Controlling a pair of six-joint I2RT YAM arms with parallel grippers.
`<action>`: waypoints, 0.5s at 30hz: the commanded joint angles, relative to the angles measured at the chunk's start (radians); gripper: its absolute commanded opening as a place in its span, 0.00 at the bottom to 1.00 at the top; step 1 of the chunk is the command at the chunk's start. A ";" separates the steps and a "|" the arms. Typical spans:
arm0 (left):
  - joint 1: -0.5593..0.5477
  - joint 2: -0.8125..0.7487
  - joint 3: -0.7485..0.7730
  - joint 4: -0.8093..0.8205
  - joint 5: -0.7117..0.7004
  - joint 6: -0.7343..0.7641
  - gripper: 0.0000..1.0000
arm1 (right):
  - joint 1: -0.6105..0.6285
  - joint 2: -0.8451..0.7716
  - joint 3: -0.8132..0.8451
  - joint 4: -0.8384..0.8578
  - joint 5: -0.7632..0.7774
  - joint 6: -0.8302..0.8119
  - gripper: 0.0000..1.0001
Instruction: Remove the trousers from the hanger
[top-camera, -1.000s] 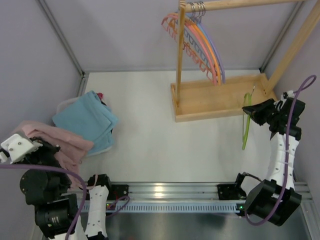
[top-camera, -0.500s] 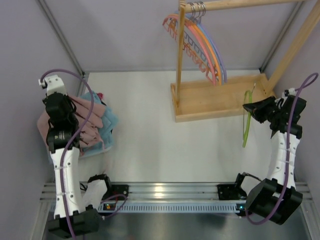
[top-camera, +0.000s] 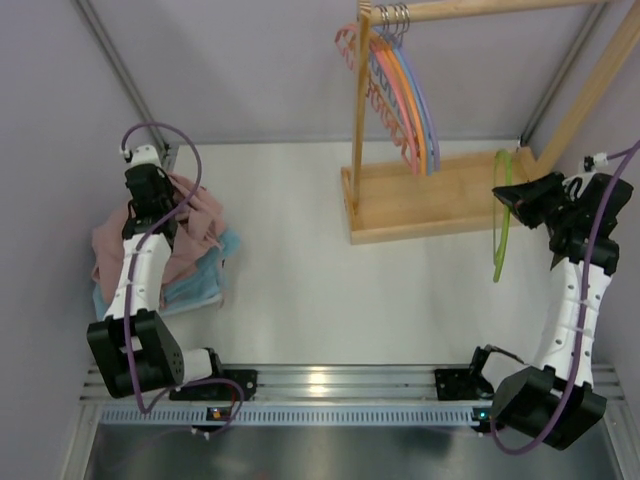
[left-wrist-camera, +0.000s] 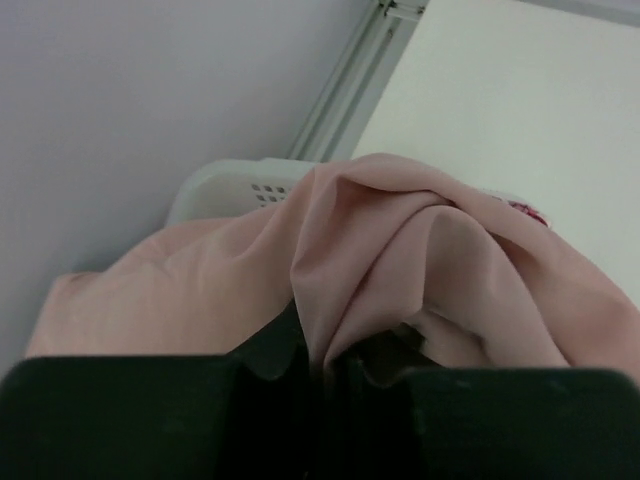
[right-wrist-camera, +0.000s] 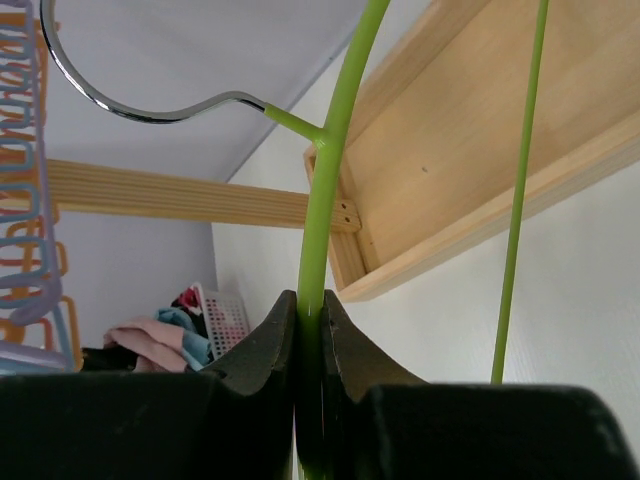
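The pink trousers (top-camera: 190, 225) lie heaped over the white basket (left-wrist-camera: 235, 180) at the left wall, on top of blue cloth (top-camera: 205, 280). My left gripper (top-camera: 160, 205) is shut on a fold of the trousers (left-wrist-camera: 330, 270), directly above the basket. The bare green hanger (top-camera: 503, 215) hangs free of any cloth at the right. My right gripper (top-camera: 520, 200) is shut on the hanger's green bar (right-wrist-camera: 325, 220), just below its metal hook (right-wrist-camera: 130, 105), beside the wooden rack.
A wooden rack (top-camera: 440, 195) with a base tray and a top rail stands at the back right. Several coloured hangers (top-camera: 400, 90) hang from the rail. The side walls are close to both arms.
My left arm has swung from the near left corner out over the basket, carrying the pink trousers onto the blue cloth. My right gripper has lifted the green hanger slightly toward the rack.
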 joint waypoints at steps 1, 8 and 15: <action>0.004 -0.036 -0.018 0.055 0.059 -0.028 0.20 | 0.013 -0.037 0.111 0.024 -0.054 -0.008 0.00; 0.004 -0.174 0.003 0.023 0.128 0.018 0.66 | 0.045 -0.063 0.217 -0.008 -0.072 -0.025 0.00; 0.004 -0.409 -0.009 0.012 0.381 0.063 0.99 | 0.122 -0.070 0.258 0.028 -0.057 -0.002 0.00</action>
